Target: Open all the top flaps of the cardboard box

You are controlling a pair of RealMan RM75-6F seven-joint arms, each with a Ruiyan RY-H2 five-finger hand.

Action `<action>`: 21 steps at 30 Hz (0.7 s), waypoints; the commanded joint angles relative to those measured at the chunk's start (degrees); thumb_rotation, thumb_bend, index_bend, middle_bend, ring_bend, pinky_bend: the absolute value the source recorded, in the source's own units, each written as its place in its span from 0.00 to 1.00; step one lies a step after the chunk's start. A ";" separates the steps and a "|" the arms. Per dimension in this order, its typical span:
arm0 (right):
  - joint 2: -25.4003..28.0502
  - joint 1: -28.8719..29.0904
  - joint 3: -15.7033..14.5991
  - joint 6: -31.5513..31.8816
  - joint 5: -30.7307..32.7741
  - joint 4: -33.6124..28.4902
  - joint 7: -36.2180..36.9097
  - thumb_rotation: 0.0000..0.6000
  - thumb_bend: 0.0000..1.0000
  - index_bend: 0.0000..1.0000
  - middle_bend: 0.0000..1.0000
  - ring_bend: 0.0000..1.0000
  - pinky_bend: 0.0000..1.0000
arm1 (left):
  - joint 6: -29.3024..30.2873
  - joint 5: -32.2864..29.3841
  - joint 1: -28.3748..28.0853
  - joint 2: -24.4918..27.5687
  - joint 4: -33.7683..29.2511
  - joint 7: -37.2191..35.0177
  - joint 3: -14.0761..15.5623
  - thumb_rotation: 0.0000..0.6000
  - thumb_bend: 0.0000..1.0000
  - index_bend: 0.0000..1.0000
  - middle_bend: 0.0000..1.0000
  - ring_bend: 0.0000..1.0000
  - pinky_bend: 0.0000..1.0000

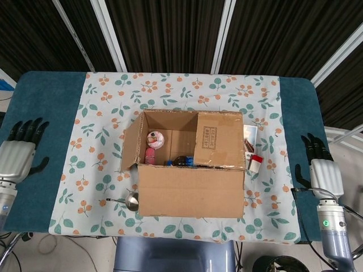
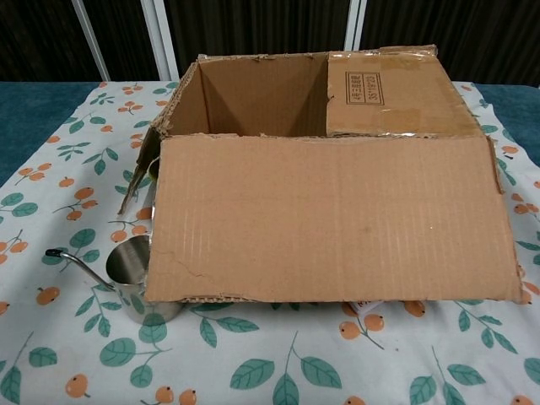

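The cardboard box (image 1: 190, 192) (image 2: 329, 219) stands mid-table on the flowered cloth. Its near flap (image 2: 337, 211) hangs out toward me. The left flap (image 1: 129, 147) (image 2: 139, 173) is folded down outside the box. The right flap (image 1: 219, 139) (image 2: 392, 93) lies flat over the right half of the opening. Inside show a pink container (image 1: 154, 139) and a dark bottle (image 1: 181, 160). My left hand (image 1: 20, 153) hovers at the table's left edge, fingers spread, holding nothing. My right hand (image 1: 322, 170) hovers at the right edge, also empty with fingers apart. Neither hand shows in the chest view.
A small steel cup with a long handle (image 1: 129, 200) (image 2: 135, 274) stands at the box's front left corner. A red and white pack (image 1: 256, 163) and a card (image 1: 249, 136) lie just right of the box. The blue table (image 1: 48, 96) extends beyond the cloth.
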 commanded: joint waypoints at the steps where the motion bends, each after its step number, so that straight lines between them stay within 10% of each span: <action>1: 3.70 4.83 1.58 -5.17 -2.23 -3.35 -4.11 1.00 0.59 0.05 0.02 0.02 0.23 | 5.81 1.74 6.66 -6.79 6.74 -3.79 -0.69 1.00 0.30 0.00 0.00 0.00 0.01; 7: 7.13 14.75 5.59 -15.68 -3.50 -7.31 -9.06 1.00 0.62 0.15 0.13 0.11 0.25 | 6.75 3.16 9.08 -9.13 11.20 -7.27 -1.71 1.00 0.31 0.00 0.00 0.00 0.01; 12: 6.96 23.35 8.60 -25.04 0.34 -9.05 -12.05 1.00 0.84 0.27 0.22 0.18 0.31 | 6.44 4.93 10.16 -10.12 14.10 -10.08 -2.79 1.00 0.31 0.00 0.00 0.00 0.01; 21: -3.26 38.69 9.95 -36.44 3.72 -1.34 -16.41 1.00 1.00 0.47 0.35 0.29 0.36 | 4.20 6.17 11.40 -10.98 16.04 -13.53 -4.31 1.00 0.32 0.00 0.00 0.00 0.01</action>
